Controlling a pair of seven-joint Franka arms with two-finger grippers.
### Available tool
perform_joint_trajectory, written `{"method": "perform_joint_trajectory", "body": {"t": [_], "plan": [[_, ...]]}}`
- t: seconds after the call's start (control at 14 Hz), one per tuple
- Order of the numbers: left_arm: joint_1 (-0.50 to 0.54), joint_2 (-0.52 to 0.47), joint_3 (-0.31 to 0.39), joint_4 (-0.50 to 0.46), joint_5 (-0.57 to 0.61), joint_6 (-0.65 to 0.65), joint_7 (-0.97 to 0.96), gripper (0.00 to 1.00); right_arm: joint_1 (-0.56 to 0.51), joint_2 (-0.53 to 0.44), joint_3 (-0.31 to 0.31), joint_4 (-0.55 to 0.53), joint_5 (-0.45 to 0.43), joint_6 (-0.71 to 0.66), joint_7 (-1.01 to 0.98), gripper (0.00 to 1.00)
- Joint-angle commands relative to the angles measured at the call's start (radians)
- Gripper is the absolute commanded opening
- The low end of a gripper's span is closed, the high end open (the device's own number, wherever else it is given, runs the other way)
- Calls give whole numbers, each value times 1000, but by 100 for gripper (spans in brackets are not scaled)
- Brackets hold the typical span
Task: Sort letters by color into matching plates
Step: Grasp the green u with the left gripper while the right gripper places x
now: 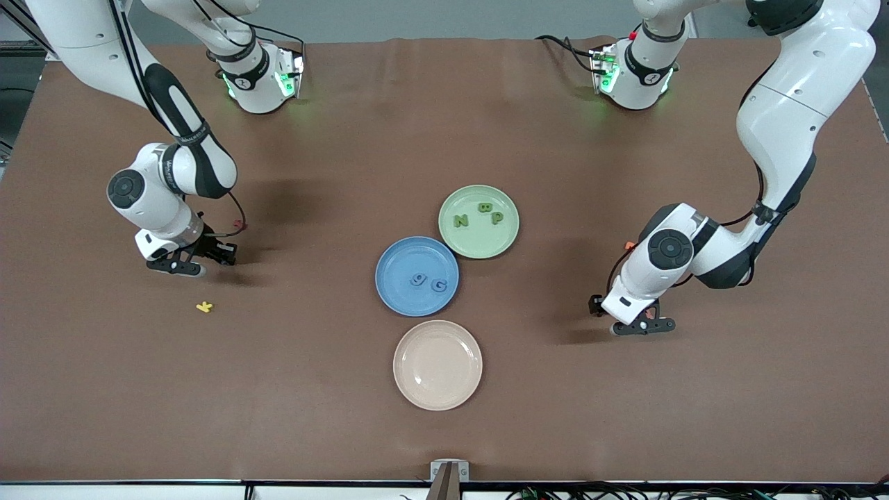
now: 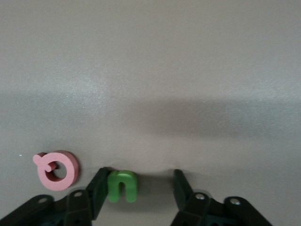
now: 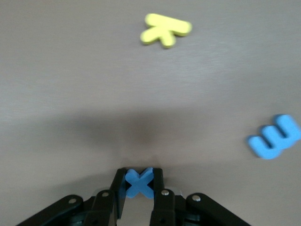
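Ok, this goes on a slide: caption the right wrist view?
Right gripper shut on a blue X, with a blue E and yellow K lying nearby.

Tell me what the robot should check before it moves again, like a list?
1. Right gripper pinched on the blue X: ok, fingers shut on both sides of it.
2. Left gripper around the green letter n: not ok yet, one finger touches it, the other stands apart.
3. Blue plate has room: ok, only two blue letters in it.
4. Green plate has room: ok, three green letters in it.
5. Pink letter clear of the left gripper: cannot tell, it lies close beside one finger.
6. Blue letter E waiting on the table: ok, lying loose, apart from the right gripper.
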Motion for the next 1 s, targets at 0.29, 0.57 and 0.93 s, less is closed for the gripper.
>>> {"method": "perform_joint_trajectory", "body": {"t": [0.29,0.57,0.93], "plan": [[4,15,4,17,11,10,1,45,403,-19,4,248,12,-278,680,0],[2,15,4,17,5,10,-4,36,557,136,2,533,12,-394,1000,0],[4,14,3,14,-18,10,-10,22,659,309,2,745,11,-395,1221,0]]}}
